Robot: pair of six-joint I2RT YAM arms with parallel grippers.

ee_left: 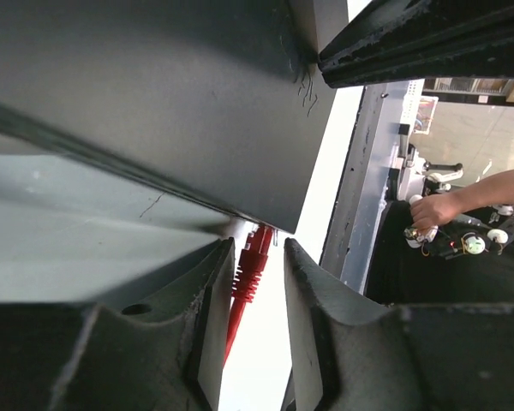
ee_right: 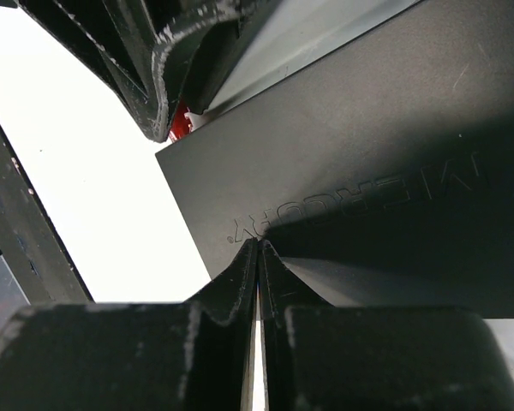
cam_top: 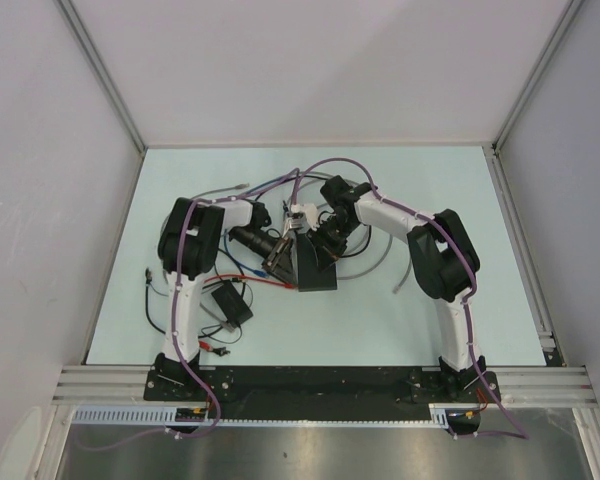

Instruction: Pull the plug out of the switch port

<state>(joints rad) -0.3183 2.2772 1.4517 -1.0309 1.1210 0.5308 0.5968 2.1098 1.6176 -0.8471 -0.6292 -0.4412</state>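
Left gripper (ee_left: 259, 247) is straddling the red plug (ee_left: 247, 278), fingers parted with a gap showing, not yet clamping. The plug is sitting in the switch port (ee_left: 261, 228) of the dark grey switch (cam_top: 317, 266), mid-table. At right, the right gripper (ee_right: 258, 250), fingers nearly closed, is bracing the switch's face. The pull itself is waiting.

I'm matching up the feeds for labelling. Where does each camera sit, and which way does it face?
Top external: above and behind the bases, looking down on the table; both arms show, meeting over the switch.
Left wrist: on the left arm, looking past the open left gripper at the red plug at the switch's edge.
Right wrist: on the right arm, looking past the shut right gripper at the switch's face.
Shared: both wrist views show the switch and red plug.
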